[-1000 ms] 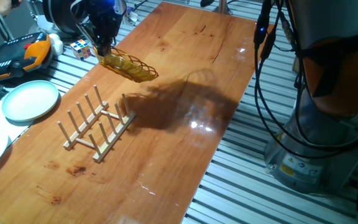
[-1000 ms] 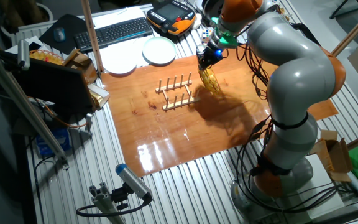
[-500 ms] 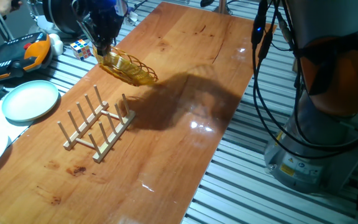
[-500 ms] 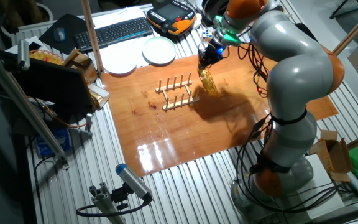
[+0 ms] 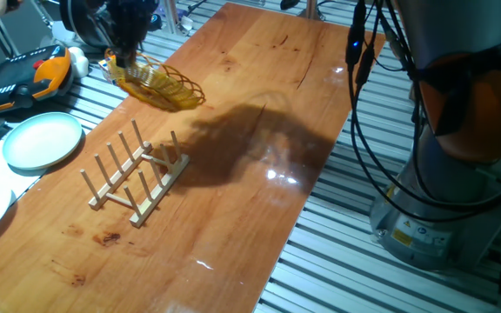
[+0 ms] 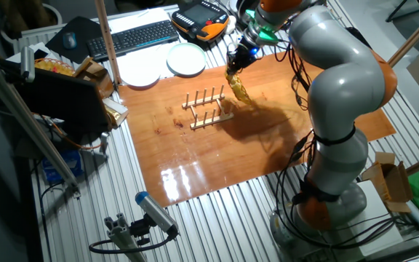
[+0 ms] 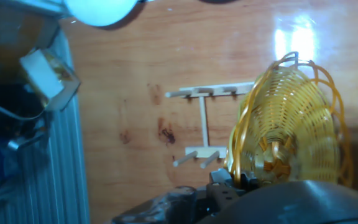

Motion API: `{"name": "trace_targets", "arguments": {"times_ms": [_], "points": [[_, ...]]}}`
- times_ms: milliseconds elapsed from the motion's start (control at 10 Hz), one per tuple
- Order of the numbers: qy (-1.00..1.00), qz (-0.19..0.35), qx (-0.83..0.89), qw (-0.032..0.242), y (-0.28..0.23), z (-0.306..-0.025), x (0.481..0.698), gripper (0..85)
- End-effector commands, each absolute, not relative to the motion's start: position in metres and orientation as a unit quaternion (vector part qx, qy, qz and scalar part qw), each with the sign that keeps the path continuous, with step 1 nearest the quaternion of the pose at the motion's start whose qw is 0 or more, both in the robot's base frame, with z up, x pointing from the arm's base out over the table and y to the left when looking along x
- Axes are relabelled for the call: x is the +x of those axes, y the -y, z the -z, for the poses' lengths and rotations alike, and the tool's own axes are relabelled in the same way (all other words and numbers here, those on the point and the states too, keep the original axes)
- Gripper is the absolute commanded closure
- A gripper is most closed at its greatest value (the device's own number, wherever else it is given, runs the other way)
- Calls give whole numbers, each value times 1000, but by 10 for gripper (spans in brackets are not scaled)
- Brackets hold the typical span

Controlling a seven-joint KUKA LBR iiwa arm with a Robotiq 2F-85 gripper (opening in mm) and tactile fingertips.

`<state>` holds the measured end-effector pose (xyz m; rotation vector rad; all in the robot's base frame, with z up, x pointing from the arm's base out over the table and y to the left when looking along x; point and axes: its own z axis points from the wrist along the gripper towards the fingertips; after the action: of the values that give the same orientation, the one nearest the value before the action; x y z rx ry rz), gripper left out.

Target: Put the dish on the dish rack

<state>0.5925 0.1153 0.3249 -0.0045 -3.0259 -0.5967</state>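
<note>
Your gripper (image 5: pixel 122 59) is clamped on the rim of the amber dish (image 5: pixel 156 83), holding it in the air, tilted, over the far part of the wooden table (image 5: pixel 259 78) — clear of the surface, casting a broad shadow. The dish rack (image 5: pixel 135 177) stands on the table nearer the camera, apart from the dish, its pegs upright. In the hand view the dish (image 7: pixel 291 124) fills the right side, with the rack (image 7: pixel 207 127) below and beyond it. A pale plate (image 5: pixel 42 140) lies off the table's left edge — beside the rack.
</note>
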Motion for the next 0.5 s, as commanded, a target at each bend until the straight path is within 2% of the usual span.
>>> {"name": "trace_targets", "arguments": {"times_ms": [0,400], "points": [[980,195,13,27,-118,-329,593,843],[975,216,47,9,-130,-338,595,843]]}}
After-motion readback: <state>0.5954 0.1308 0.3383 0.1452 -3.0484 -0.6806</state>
